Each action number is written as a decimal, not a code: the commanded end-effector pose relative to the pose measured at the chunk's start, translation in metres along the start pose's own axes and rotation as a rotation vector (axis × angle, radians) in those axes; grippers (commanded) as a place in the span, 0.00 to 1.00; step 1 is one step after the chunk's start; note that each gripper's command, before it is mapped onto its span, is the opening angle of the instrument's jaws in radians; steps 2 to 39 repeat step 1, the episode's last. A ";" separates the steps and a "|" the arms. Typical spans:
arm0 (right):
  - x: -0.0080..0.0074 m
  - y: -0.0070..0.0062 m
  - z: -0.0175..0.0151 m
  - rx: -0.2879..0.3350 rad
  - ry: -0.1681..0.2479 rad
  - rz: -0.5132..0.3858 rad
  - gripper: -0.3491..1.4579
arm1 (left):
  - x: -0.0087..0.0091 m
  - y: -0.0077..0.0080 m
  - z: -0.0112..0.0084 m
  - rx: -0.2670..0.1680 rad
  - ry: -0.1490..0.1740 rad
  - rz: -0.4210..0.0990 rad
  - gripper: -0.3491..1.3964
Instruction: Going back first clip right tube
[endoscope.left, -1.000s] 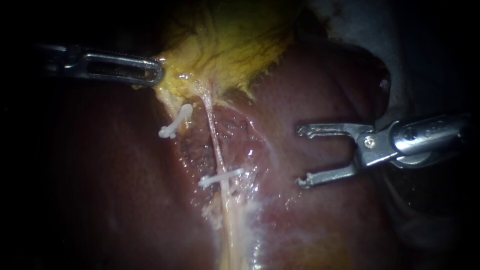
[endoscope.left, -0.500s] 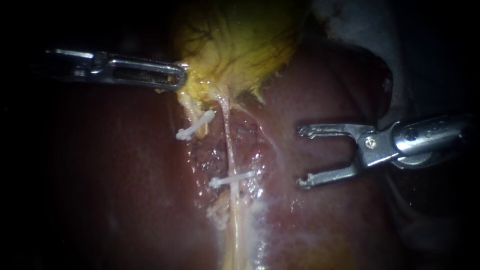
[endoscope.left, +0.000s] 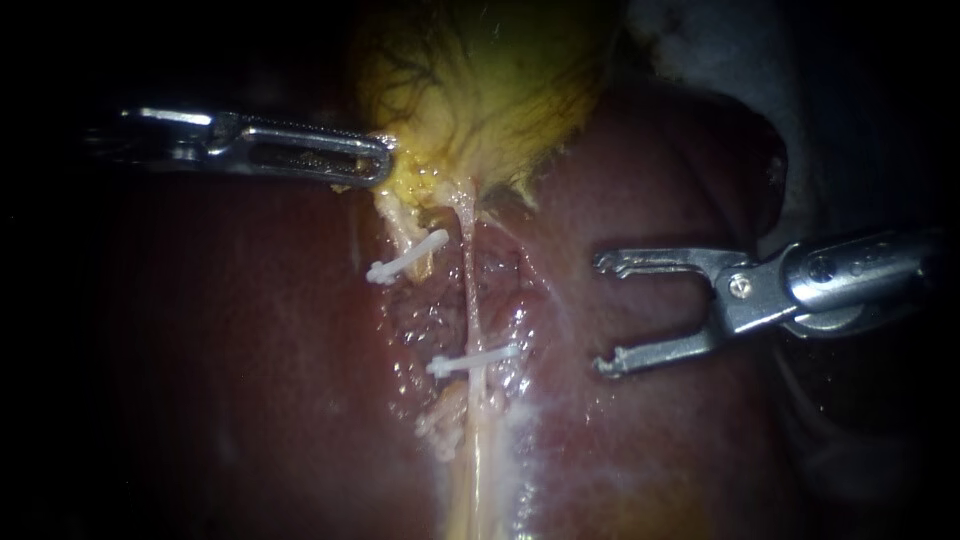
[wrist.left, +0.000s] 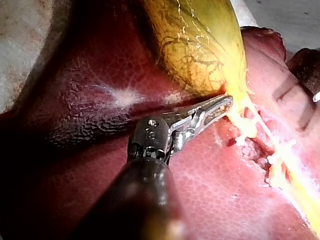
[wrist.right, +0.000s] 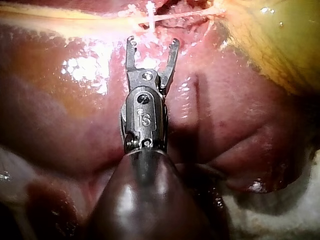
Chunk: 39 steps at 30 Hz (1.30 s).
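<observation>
The yellow gallbladder (endoscope.left: 480, 90) lies at the top on the dark red liver (endoscope.left: 250, 350). My left instrument (endoscope.left: 378, 162) is shut on the gallbladder's lower edge (wrist.left: 235, 97), its tip (wrist.left: 227, 102) at the yellow tissue. Two pale tubes run down from there. The short left tube (endoscope.left: 395, 215) carries a white clip (endoscope.left: 407, 257). The long right tube (endoscope.left: 470, 290) carries a white clip (endoscope.left: 472, 360) lower down. My right instrument (endoscope.left: 600, 313) stands open and empty to the right of that clip. In the right wrist view the clip (wrist.right: 150, 12) lies just ahead of the open jaws (wrist.right: 152, 42).
White cloth (endoscope.left: 700, 40) shows beyond the liver at the upper right, and also under the liver's edge (wrist.right: 280, 215) in the right wrist view. Raw, wet tissue (endoscope.left: 430, 310) lies between the two tubes.
My left instrument has moved right with the gallbladder's edge in its jaws. The tubes and both clips have shifted right with it. My right instrument has stayed still and open.
</observation>
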 end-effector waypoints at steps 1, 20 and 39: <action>0.0001 0.0000 0.0001 -0.001 0.000 0.001 0.52 | -0.0001 0.0000 -0.0002 0.006 0.001 0.000 0.00; 0.0001 0.0000 0.0001 -0.001 0.000 0.001 0.52 | -0.0001 0.0000 -0.0002 0.006 0.001 0.000 0.00; 0.0001 0.0000 0.0001 -0.001 0.000 0.001 0.52 | -0.0001 0.0000 -0.0002 0.006 0.001 0.000 0.00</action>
